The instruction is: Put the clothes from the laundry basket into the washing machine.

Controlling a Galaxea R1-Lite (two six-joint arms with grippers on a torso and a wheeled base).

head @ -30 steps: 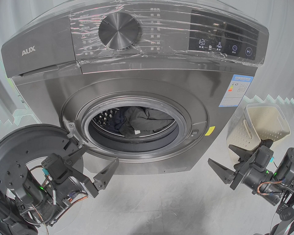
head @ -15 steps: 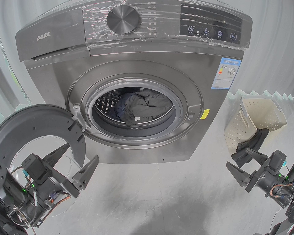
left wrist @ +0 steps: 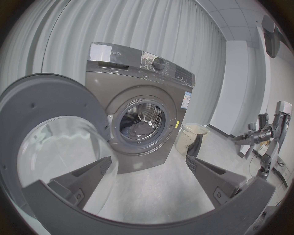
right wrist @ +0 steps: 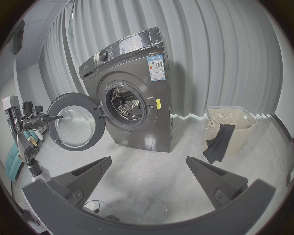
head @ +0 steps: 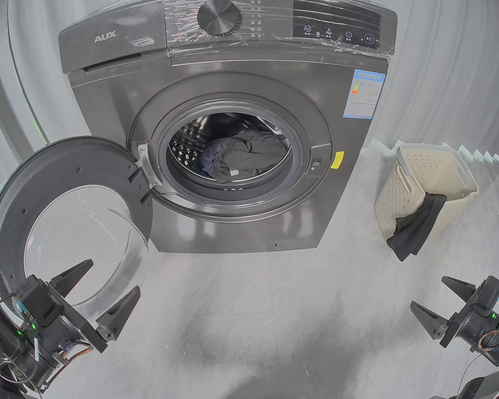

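Camera: it has pulled back in the last second, so the whole picture has shifted. The things themselves did not move.
Washing machine: the washing machine [head: 234, 234] now looks smaller and sits higher in the head view.
Door: the door [head: 67, 166] is wide open, swung out to the robot's left.
Clothes: dark clothes [head: 244, 156] lie inside the drum, the same pile as before.
Laundry basket: the laundry basket [head: 431, 148] stands on the floor [head: 270, 311] to the right of the machine, and all of it can be seen now.
Dark cloth: one dark cloth [head: 416, 228] hangs over the basket's front edge, with its end down at the floor.
Left pincer: the left pincer [head: 112, 278] is spread wide with nothing in it, low down in front of the door.
Right pincer: the right pincer [head: 429, 293] is spread wide too, with nothing in it. It is near the basket but not touching it.
What it means: some clothes are in and the robot seems to be backing off. The hanging cloth is likely the next thing to fetch, so the job is not done.
Writing: a blue and white sticker [head: 364, 93] and a small yellow sticker [head: 337, 159] are on the front. There is writing on the drawer and around the round knob [head: 218, 15].
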